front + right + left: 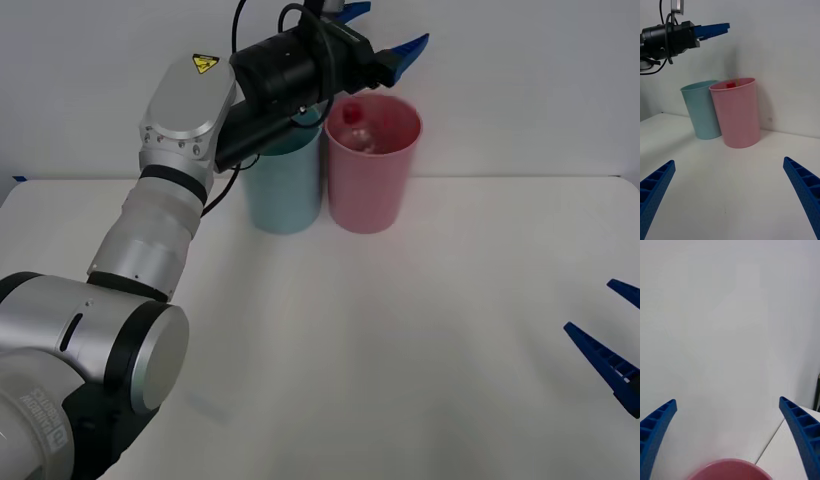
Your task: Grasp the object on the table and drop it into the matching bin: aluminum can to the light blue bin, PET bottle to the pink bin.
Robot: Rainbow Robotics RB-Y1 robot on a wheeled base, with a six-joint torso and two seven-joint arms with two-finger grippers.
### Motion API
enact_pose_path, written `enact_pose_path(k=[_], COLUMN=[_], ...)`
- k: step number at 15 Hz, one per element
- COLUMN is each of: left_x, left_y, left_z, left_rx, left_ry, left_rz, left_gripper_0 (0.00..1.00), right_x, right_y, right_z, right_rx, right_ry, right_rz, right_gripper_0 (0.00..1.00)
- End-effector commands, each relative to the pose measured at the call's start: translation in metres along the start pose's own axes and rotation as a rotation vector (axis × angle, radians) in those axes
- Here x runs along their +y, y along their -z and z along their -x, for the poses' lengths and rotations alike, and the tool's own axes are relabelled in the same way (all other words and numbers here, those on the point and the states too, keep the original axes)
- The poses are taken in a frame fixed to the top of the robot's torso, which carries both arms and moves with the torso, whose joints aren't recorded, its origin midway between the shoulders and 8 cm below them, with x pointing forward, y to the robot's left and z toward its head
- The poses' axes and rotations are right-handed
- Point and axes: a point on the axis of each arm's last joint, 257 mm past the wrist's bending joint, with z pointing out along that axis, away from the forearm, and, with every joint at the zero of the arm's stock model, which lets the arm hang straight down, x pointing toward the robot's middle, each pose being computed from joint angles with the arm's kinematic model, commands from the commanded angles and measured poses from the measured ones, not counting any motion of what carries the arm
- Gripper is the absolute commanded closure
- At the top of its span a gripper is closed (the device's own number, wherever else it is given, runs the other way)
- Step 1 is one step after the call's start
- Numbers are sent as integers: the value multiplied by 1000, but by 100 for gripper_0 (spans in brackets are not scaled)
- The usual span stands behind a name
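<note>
PET bottle, red cap up, lies inside the pink bin, which stands on the white table touching the light blue bin on its left. Above the pink bin's rim hangs the left gripper, its blue fingers spread wide and holding nothing; the right gripper waits low at the table's right edge, also wide open and empty. The drop looks complete, so the next move is probably just drawing the left arm back clear of both bins.

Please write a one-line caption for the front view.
Open left gripper above pink bin holding the PET bottle.
</note>
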Motion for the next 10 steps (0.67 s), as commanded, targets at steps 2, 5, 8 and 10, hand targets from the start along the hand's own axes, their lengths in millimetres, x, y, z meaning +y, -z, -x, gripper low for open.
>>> enact_pose_path(k=[2,5,8,10], left_x=[5,17,26,35], left_y=[4,17,34,53], left_z=[0,-1,-3,-4], left_rx=[-10,-25,-36,-51], left_ry=[20,48,64,66], left_rz=[6,10,-3,2], left_gripper_0=[0,0,0,0], right_x=[0,0,0,0], right_y=[0,0,0,0], right_z=[0,0,0,0], right_rx=[0,0,0,0], right_ry=[0,0,0,0], right_rz=[0,0,0,0], right_gripper_0=[0,0,0,0])
